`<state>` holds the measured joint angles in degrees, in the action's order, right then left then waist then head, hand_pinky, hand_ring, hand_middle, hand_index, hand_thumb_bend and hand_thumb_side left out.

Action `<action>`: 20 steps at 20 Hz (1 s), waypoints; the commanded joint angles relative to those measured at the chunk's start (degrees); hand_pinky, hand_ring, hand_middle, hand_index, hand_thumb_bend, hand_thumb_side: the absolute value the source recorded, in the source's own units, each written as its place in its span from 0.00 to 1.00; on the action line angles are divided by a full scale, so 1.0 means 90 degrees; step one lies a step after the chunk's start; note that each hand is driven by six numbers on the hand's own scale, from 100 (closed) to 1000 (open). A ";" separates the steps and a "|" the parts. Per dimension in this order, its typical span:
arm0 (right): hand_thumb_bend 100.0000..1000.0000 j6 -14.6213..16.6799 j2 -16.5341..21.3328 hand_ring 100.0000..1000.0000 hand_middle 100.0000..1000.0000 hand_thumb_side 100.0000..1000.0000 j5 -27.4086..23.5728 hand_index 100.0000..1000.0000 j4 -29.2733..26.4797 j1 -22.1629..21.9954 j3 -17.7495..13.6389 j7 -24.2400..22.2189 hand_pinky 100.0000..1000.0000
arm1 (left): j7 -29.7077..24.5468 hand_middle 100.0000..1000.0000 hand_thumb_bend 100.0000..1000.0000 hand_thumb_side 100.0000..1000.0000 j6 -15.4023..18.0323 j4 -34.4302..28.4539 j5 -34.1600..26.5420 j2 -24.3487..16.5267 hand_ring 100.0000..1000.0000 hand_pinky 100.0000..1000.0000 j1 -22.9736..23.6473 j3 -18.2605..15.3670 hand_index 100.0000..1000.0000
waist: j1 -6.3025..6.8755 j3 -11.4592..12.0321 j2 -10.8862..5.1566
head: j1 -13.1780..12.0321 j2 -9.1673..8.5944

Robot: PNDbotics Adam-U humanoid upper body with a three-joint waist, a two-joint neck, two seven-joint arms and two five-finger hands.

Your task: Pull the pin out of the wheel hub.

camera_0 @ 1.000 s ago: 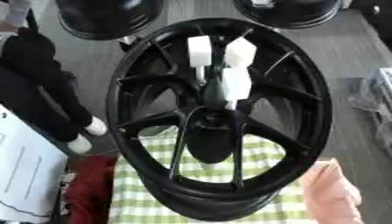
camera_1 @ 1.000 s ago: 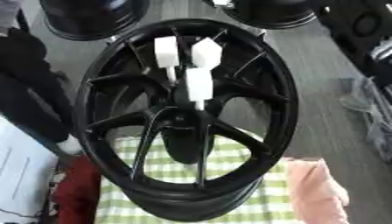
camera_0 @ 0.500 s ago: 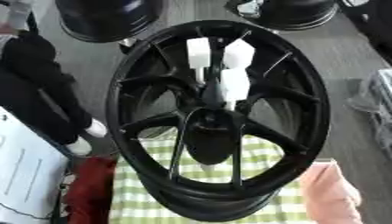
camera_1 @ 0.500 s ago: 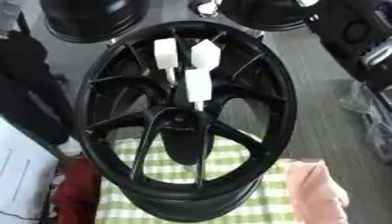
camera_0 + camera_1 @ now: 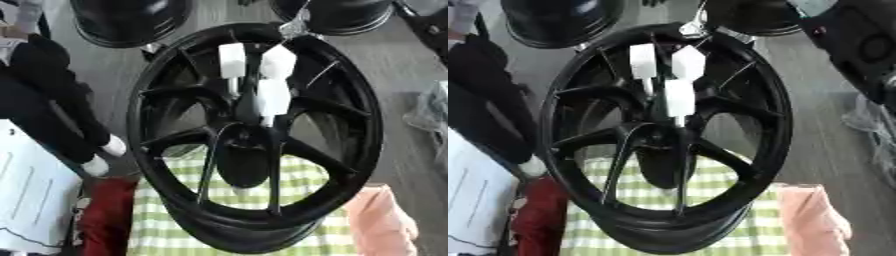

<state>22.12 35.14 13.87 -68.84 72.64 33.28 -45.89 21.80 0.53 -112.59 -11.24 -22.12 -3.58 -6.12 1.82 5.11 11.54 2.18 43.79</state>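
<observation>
Wheel hub (image 5: 254, 145), black and many-spoked, fills the middle of both eye views, lying on a green-and-white checked cloth (image 5: 315, 235) that shows through the lower spokes and below the rim; three white blocks (image 5: 262, 75) cluster over the upper spokes, two side by side and a third just below them, nearer the hub's centre; under the third block a thin pale stem (image 5: 265, 120) points down toward the centre, and whether this is the pin cannot be told; the blocks are the heads of pins standing in the hub, and a black robot arm reaches in from the upper right, but how far any fingers are open, and whether they have hold of anything, cannot be told; a silvery piece (image 5: 296, 27) sits at the top rim of the hub; two other dark wheels (image 5: 131, 20) lie beyond the far edge; a red object (image 5: 109, 215) lies at the lower left beside the cloth, a pinkish cloth (image 5: 381, 220) at the lower right, and a white panel (image 5: 31, 200) at the far left.
</observation>
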 commanded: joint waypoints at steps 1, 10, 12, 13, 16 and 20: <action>0.14 0.0409 0.0237 0.78 0.74 0.28 0.0055 0.84 -0.0288 0.0088 -0.0077 -0.0675 0.77 | 0.0039 0.72 0.28 0.57 0.0012 -0.0084 0.0032 -0.0112 0.74 0.73 -0.0016 -0.0086 0.76 | -0.0004 -0.0023 -0.0090 | -0.0094 0.0036; 0.13 0.0062 0.0410 0.79 0.73 0.30 -0.0061 0.83 -0.0551 -0.0095 -0.0037 -0.0675 0.77 | 0.0043 0.71 0.28 0.57 0.0003 -0.0080 0.0049 -0.0099 0.74 0.73 -0.0011 -0.0089 0.76 | -0.0038 -0.0061 -0.0011 | -0.0170 0.0036; 0.16 0.0079 0.0447 0.79 0.74 0.35 -0.0079 0.83 -0.0550 -0.0146 -0.0009 -0.0675 0.77 | 0.0046 0.72 0.28 0.57 0.0004 -0.0081 0.0048 -0.0096 0.74 0.73 -0.0009 -0.0095 0.76 | -0.0041 -0.0066 0.0005 | -0.0150 0.0036; 0.18 0.0095 0.0464 0.79 0.74 0.37 -0.0097 0.83 -0.0555 -0.0168 0.0012 -0.0675 0.78 | 0.0045 0.72 0.28 0.57 0.0004 -0.0080 0.0045 -0.0093 0.74 0.73 -0.0012 -0.0095 0.76 | -0.0041 -0.0068 0.0012 | -0.0139 0.0036; 0.19 0.0131 0.0492 0.79 0.74 0.42 -0.0152 0.83 -0.0578 -0.0210 0.0060 -0.0675 0.78 | 0.0033 0.72 0.28 0.57 0.0002 -0.0074 0.0037 -0.0084 0.74 0.73 -0.0020 -0.0093 0.76 | -0.0038 -0.0071 0.0030 | -0.0113 0.0036; 0.20 0.0110 0.0515 0.79 0.74 0.42 -0.0288 0.83 -0.0601 -0.0250 0.0118 -0.0675 0.77 | 0.0024 0.72 0.28 0.57 -0.0004 -0.0059 0.0033 -0.0071 0.74 0.74 -0.0018 -0.0097 0.76 | -0.0032 -0.0071 0.0052 | -0.0088 0.0036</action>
<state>19.54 38.14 11.94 -73.29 69.49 34.71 -48.47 22.01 0.48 -112.58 -11.07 -22.08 -3.53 -6.21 1.45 4.43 12.82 1.22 43.79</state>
